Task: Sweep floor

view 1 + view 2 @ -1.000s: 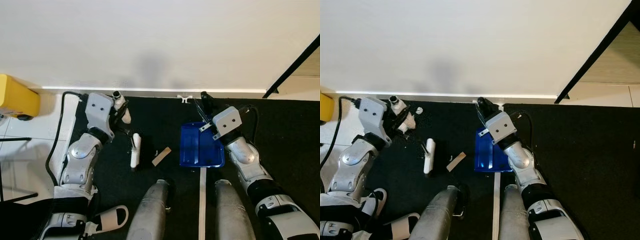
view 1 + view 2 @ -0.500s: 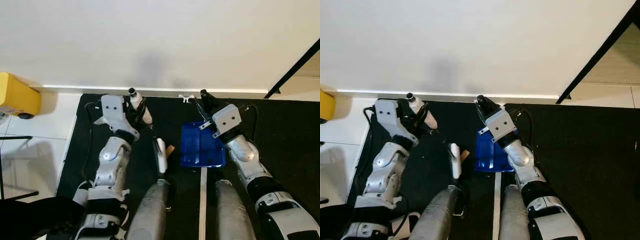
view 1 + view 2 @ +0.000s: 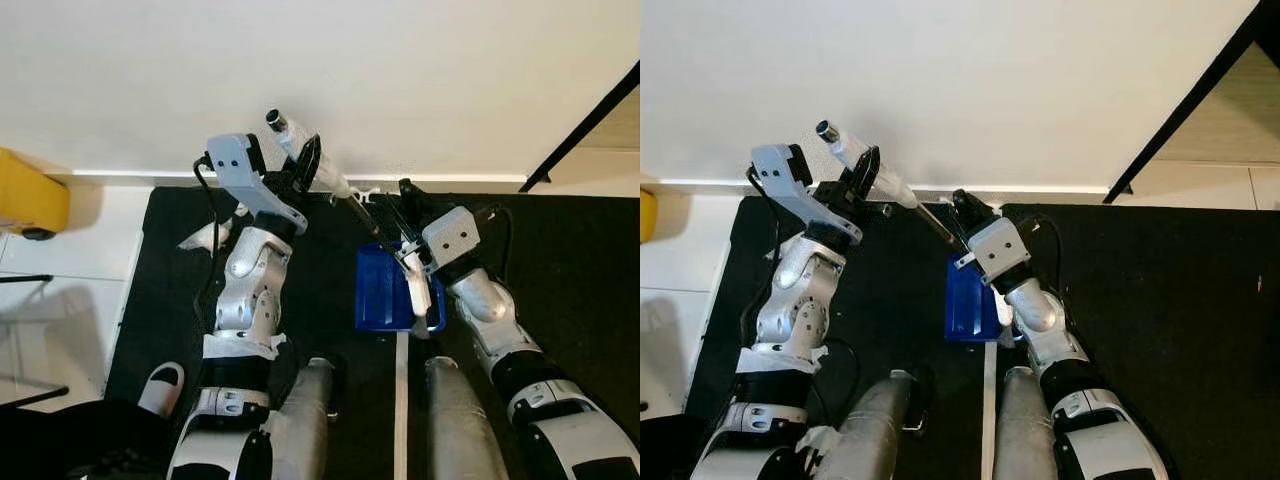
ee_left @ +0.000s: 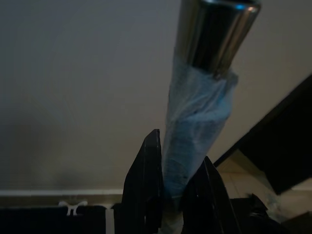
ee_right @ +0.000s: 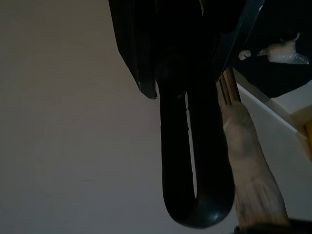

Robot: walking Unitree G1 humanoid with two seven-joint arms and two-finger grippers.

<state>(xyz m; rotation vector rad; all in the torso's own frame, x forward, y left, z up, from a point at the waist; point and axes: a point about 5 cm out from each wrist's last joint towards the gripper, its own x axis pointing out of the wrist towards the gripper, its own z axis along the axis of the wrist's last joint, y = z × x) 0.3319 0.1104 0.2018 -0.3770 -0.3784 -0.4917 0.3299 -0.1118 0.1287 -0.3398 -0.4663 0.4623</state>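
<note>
Dustpan [image 3: 385, 300] lay on mat [image 3: 320, 290] just ahead of robot's legs, toward right. Brush [image 3: 330, 180] slanted from left gripper [image 3: 305, 165], up by wall [image 3: 320, 80], down into dustpan; its head [image 3: 418, 290] rested inside. Right gripper [image 3: 405, 200] sat at dustpan's far edge, near baseboard. Bin [image 3: 30, 195] stood far left, off mat.

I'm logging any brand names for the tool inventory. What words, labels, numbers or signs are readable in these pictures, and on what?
None: no readable text anywhere.
Blue dustpan, held by the right gripper: no label or print visible.
Brush handle, taped and gripped by the left gripper: bare tape and metal, no markings.
Yellow object at the wall: no text to be made out.
</note>
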